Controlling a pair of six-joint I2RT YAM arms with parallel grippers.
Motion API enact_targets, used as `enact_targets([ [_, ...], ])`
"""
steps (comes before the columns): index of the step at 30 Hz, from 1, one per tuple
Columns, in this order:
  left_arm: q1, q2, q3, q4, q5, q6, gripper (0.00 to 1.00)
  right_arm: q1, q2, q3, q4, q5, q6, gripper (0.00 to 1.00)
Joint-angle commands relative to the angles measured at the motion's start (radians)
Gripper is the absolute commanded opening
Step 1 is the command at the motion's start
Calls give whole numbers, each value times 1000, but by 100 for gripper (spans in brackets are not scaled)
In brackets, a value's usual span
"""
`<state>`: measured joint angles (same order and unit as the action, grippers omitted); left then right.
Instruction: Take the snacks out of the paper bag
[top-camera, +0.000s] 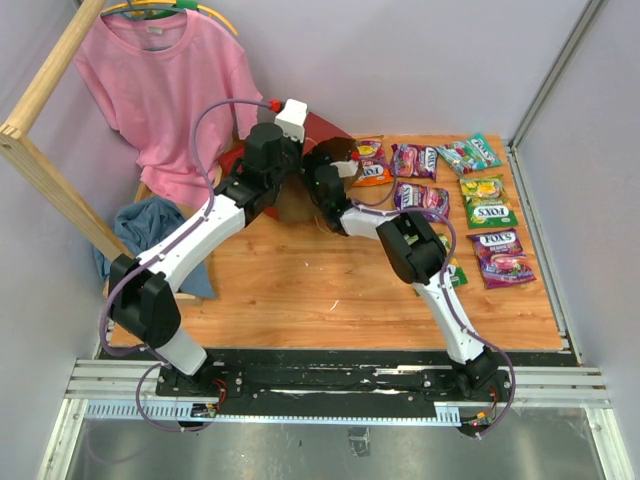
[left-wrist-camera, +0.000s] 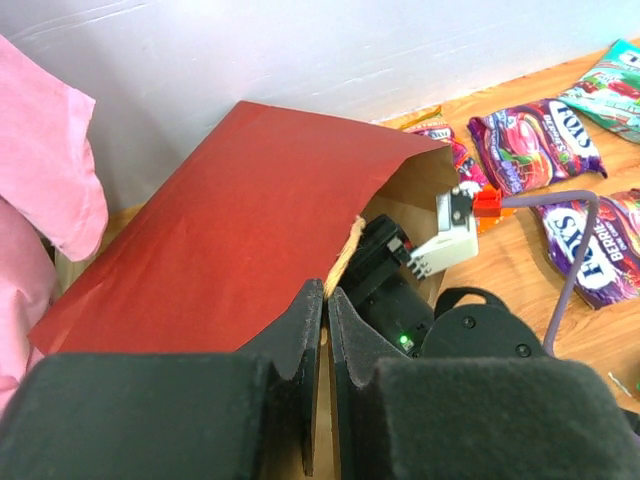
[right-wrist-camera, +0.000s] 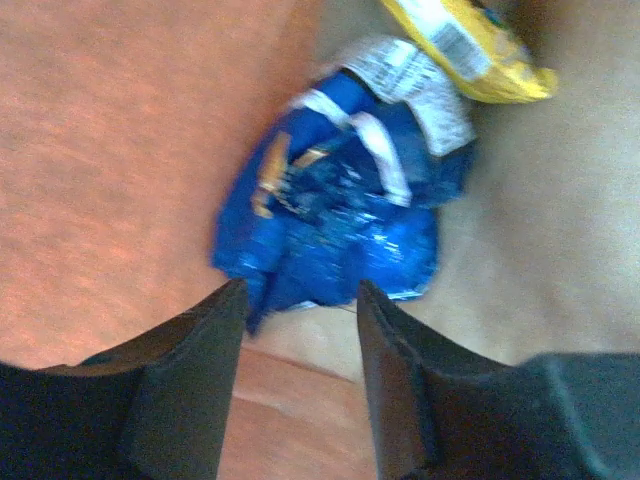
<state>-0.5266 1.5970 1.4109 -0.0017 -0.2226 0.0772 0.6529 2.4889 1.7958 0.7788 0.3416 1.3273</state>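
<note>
- We note a pink shirt (top-camera: 165, 90) hanging at far left, with a blue cloth (top-camera: 150, 235) bunched below it by the table (top-camera: 300, 290) edge.
- Left gripper (left-wrist-camera: 326, 325): fingers pressed nearly together, pinching the top rim of the paper bag (left-wrist-camera: 230, 240) at its mouth.
- The paper bag lies tipped over at the back of the table, with its dark red side up, brown inside and its mouth toward the loose packets.
- Right gripper (right-wrist-camera: 298, 300): inside the bag's mouth, fingers spread, holding nothing.
- Just ahead of those fingers we see a crumpled blue chip bag (right-wrist-camera: 340, 200) on the brown paper, with a yellow packet (right-wrist-camera: 470, 45) touching its far end.
- Out on the table, right of the bag: an orange packet (top-camera: 372, 170), a purple packet (top-camera: 413, 160), a second purple packet (top-camera: 420, 197), a green packet (top-camera: 470, 152), a yellow-green packet (top-camera: 487, 200) and a third purple packet (top-camera: 503, 255).
</note>
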Motion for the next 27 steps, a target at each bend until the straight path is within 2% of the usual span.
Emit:
enact_targets([
  [1,4,-73,-33,-13,32,-52,9,9,-39,-95,12,-16,-33,57],
  [3,3,-103,-59,-19,74,-82,9,10,-60,-145,37,-25,-36,62],
  [6,0,-162,-113,-15,126,-131,8,14,-105,-211,58,-47,-52,64],
  [11,-27,-264,-188,-19,142,-181,6,49,-171,-277,86,-38,-109,69],
  [20,-88,-380,-228,-59,145,-275,5,104,-201,-358,128,72,-64,72],
  [22,-98,-380,-227,-68,155,-295,5,119,-216,-369,114,115,-74,72],
  [27,-122,-354,-218,-96,125,-297,4,147,-275,-392,-43,223,-67,73],
])
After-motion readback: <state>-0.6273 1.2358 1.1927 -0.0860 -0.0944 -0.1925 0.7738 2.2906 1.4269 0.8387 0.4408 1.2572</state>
